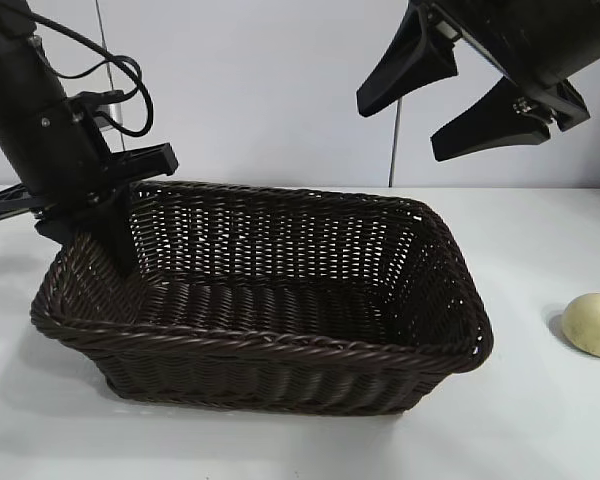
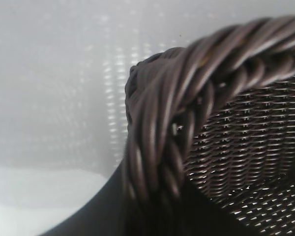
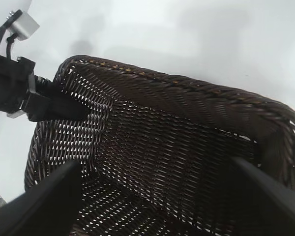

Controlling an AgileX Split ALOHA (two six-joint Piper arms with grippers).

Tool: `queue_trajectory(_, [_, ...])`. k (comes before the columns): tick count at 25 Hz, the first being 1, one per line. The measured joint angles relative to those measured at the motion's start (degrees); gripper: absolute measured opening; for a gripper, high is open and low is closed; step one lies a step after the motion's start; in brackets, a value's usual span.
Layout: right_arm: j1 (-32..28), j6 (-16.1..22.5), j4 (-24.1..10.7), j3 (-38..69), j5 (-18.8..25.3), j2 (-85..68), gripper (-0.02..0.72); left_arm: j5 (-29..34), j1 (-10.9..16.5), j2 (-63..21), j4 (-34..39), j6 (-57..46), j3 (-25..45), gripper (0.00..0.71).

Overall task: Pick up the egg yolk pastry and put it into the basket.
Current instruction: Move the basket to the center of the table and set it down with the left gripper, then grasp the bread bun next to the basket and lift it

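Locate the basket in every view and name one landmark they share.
Exterior view: basket fills the centre of the table.
Left wrist view: its braided corner rim fills the frame, close up.
Right wrist view: seen from above, interior open.
Shared landmark: the braided rim.

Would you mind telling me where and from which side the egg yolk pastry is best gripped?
Probably across its rounded middle, coming from straight above. The egg yolk pastry lies alone on the table, apart from the basket, so nothing blocks a top approach. It looks soft, so a light squeeze seems wise. The open right gripper hangs nearest.
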Motion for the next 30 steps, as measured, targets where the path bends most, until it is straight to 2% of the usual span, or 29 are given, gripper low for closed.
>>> queue_trajectory(8, [0.0,0.0,0.0,0.0,0.0,0.0,0.578,-0.5,0.0,1.8,-0.5,0.0,0.0,0.097])
queue_trajectory(10, [0.0,0.0,0.0,0.0,0.0,0.0,0.578,-0.5,0.0,1.8,-0.6,0.0,0.0,0.124])
queue_trajectory(12, [0.0,0.0,0.0,0.0,0.0,0.0,0.578,-0.5,0.0,1.8,-0.8,0.0,0.0,0.218])
queue_trajectory(16, [0.0,0.0,0.0,0.0,0.0,0.0,0.578,-0.4,0.0,1.3,-1.1,0.0,-0.6,0.501])
queue_trajectory(18, [0.0,0.0,0.0,0.0,0.0,0.0,0.578,0.0,0.0,0.7,-0.3,0.0,-1.2,0.563])
queue_trajectory(22, [0.0,0.0,0.0,0.0,0.0,0.0,0.578,3.9,0.0,-1.2,2.2,0.0,-3.0,0.600])
queue_trajectory(30, [0.0,0.0,0.0,0.0,0.0,0.0,0.578,10.9,0.0,-5.2,9.3,-0.2,-9.1,0.606])
